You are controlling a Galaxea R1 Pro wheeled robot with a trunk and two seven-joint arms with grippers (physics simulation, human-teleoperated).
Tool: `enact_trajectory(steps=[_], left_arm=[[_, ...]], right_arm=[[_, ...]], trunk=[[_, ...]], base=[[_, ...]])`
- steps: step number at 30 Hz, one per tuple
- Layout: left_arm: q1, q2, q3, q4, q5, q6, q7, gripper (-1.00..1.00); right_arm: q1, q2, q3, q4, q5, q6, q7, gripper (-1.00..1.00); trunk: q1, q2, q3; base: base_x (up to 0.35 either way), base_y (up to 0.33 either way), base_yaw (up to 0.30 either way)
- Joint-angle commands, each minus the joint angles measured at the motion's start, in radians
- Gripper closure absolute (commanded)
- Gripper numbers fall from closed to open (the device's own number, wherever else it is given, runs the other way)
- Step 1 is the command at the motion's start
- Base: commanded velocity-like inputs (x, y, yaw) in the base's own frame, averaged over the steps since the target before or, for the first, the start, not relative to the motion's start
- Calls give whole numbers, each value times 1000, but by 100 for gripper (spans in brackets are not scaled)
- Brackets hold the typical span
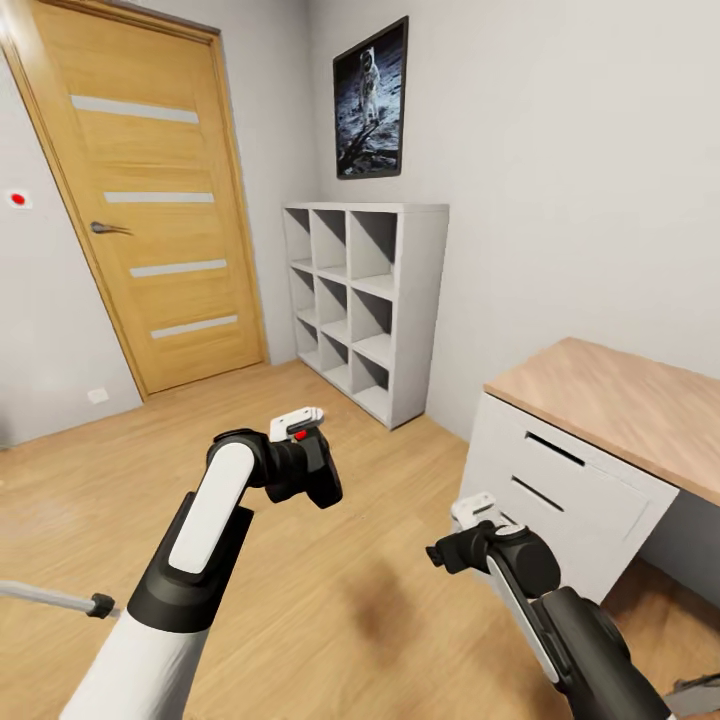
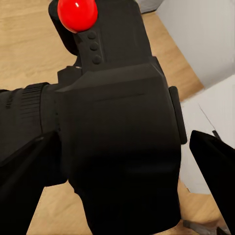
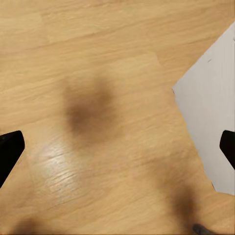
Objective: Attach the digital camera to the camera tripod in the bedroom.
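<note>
We see the bedroom from the head view: pale grey walls, a light wood floor (image 1: 330,600) and a wooden door (image 1: 150,200) well to the left of the white cube shelf (image 1: 365,305), which stands against the wall. Above that shelf hangs a framed astronaut picture (image 1: 371,98). To the right of the shelf, nearer to us, stands a desk with white drawers and a wooden tabletop (image 1: 620,400), bare where we can see it.

Our left arm reaches forward over the floor, in front of the shelf. Its left tool (image 1: 305,465) is clamped on the digital camera (image 1: 310,475): in the left wrist view the black camera body (image 2: 122,156) sits squarely between the two dark fingers (image 2: 24,171), its lens barrel pointing off to one side and its red button (image 2: 77,13) on the far end of the body. So the camera is held above the floor, in front of the shelf and left of the desk.

Our right tool (image 1: 465,540) hangs just beside the desk drawers, to the right of the shelf. In the right wrist view its fingertips (image 3: 10,152) stand wide apart with nothing between them, over floor and a white drawer corner (image 3: 210,107).

At the far left edge, well left of the shelf, a thin silver rod with a black tip (image 1: 60,600) pokes in over the floor; we cannot tell what it belongs to.
</note>
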State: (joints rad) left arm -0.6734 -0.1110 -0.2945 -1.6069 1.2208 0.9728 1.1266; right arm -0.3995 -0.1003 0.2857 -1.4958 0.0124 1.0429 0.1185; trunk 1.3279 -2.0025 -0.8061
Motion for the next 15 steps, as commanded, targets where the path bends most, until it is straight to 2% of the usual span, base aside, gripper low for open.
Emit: enact_trajectory(steps=[1, 8, 15], left_arm=[[-1, 0, 1, 0, 9, 2, 10, 100], [-1, -1, 2, 0, 9, 0, 10, 100], [0, 0, 3, -1, 9, 0, 11, 100]], right_arm=[[-1, -1, 0, 4, 2, 4, 10, -100], [-5, -1, -4, 26, 7, 4, 106, -100], [-7, 0, -5, 30, 14, 4, 137, -100]], trunk=[[0, 0, -1], [0, 0, -1], [0, 0, -1]], base=[[10, 0, 296], [93, -82, 298], [218, -195, 300]])
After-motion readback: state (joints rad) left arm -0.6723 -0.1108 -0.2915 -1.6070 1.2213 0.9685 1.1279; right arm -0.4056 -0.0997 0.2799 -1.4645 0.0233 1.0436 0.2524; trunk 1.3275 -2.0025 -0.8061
